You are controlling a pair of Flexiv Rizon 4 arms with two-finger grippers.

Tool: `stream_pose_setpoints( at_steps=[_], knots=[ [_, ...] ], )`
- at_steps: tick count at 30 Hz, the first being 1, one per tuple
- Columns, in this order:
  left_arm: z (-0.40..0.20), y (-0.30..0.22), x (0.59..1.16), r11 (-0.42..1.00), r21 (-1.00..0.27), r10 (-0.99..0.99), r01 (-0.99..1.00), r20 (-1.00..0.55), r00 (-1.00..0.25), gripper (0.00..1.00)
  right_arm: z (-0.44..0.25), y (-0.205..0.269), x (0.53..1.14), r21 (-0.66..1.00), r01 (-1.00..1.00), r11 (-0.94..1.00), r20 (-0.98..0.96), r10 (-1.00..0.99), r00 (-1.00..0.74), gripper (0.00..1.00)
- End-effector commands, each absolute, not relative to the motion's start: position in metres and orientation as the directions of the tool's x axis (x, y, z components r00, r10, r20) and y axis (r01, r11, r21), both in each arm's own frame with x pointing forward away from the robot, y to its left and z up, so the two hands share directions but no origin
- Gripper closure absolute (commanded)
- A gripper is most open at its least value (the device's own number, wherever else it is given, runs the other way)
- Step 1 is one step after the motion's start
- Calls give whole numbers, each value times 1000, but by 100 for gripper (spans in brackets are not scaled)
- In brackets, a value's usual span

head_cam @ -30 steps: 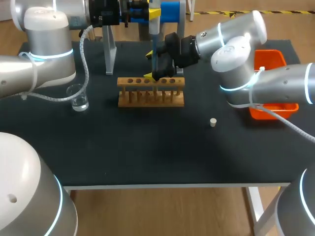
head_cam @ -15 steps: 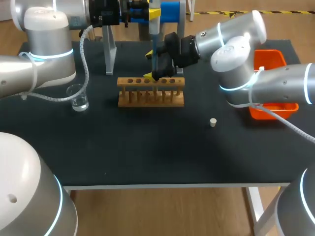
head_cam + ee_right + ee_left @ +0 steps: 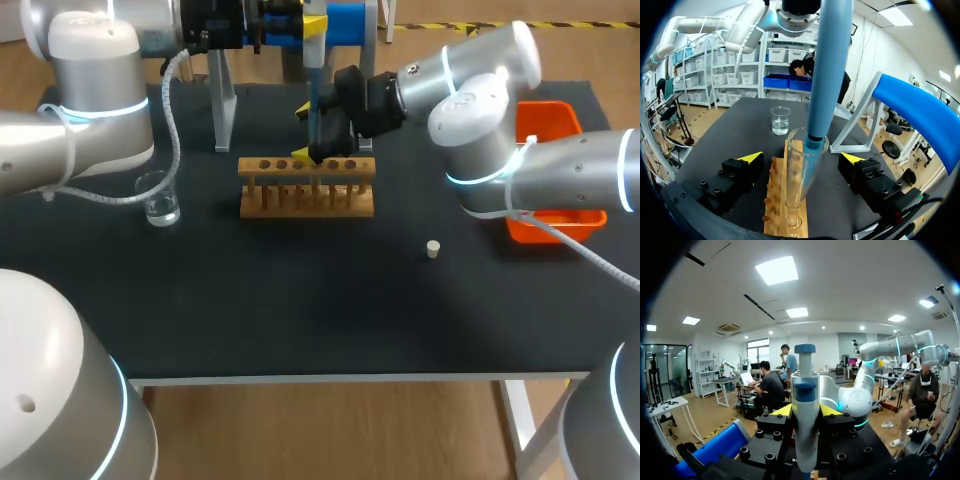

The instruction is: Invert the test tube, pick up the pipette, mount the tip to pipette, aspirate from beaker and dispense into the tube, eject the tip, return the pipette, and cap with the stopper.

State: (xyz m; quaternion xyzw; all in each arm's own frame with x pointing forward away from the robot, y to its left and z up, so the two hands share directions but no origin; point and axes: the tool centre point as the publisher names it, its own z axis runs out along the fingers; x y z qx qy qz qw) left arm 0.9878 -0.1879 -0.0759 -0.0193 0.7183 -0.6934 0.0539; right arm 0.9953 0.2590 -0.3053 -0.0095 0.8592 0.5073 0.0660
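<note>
My left gripper [image 3: 805, 410] is shut on the grey-and-blue pipette [image 3: 805, 405] and holds it upright over the wooden rack [image 3: 307, 187]. The pipette's blue shaft [image 3: 830, 65] runs down, and its lower end sits in the mouth of the glass test tube [image 3: 799, 170]. The tube stands upright in the rack [image 3: 788, 210]. My right gripper [image 3: 801, 159] is open, its fingers wide on either side of the tube without touching it. In the head view my right gripper [image 3: 308, 132] largely hides the tube. Left of the rack is the beaker [image 3: 160, 198] holding clear liquid, and the small stopper [image 3: 433, 249] lies to the right.
An orange bin [image 3: 560, 170] stands at the table's right edge under my right arm. The pipette stand [image 3: 222, 100] with its blue holder [image 3: 345, 20] is behind the rack. The rack's other holes hold no tubes.
</note>
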Motion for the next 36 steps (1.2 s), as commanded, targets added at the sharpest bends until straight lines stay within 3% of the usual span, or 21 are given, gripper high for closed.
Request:
stream_pose_setpoints(
  at_steps=[1, 36],
  knots=[
    [-71, -189, 985, 48, -998, -107, 48, -53, -993, 100, -306, 259, 996, 870, -83, 485, -122, 48, -991, 0],
    [-41, -202, 978, 105, -991, -100, 87, -97, -990, 100, -306, 259, 996, 870, -83, 485, -122, 48, -991, 0]
  ],
)
